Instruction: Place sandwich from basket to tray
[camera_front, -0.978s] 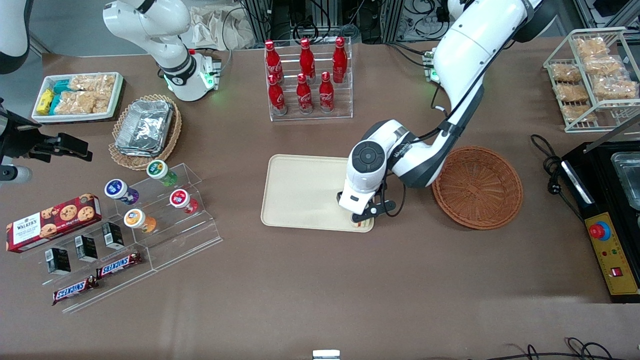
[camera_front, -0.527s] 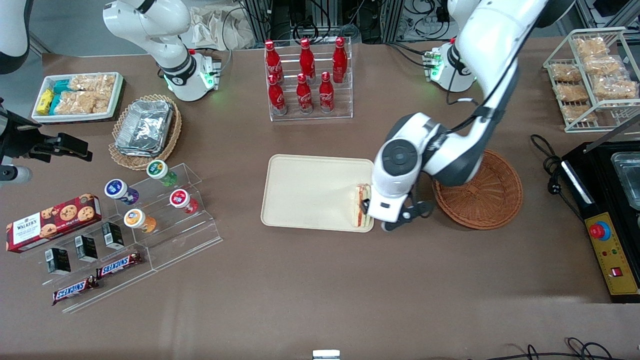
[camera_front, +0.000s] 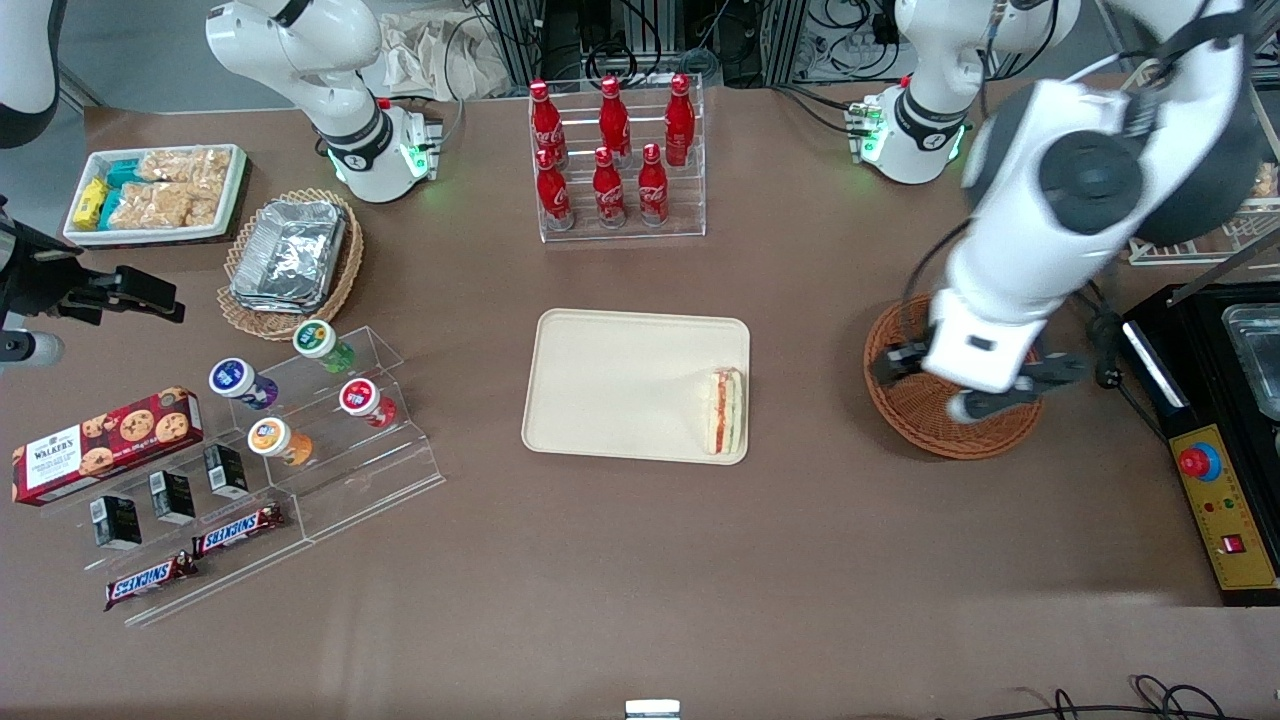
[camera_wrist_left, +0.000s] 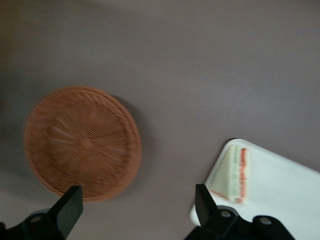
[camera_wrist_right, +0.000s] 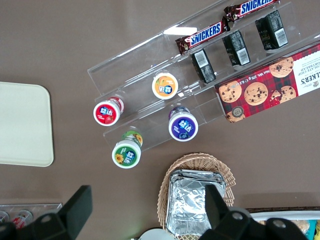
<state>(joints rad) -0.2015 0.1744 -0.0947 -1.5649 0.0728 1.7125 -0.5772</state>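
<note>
Sandwich (camera_front: 726, 411) lying on tray (camera_front: 610, 390), at the corner nearest the basket (camera_front: 925, 430) and the front camera, filling edge up; basket holding nothing, just beside tray on brown bench (camera_front: 640, 560), toward working arm's end. Gripper (camera_front: 975, 385) hanging above basket, fingers (camera_wrist_left: 67, 210) spread wide apart, gripping nothing.

left arm: raised, wrist pointing down | pincer (camera_front: 955, 385): fingers spread apart, empty
</note>
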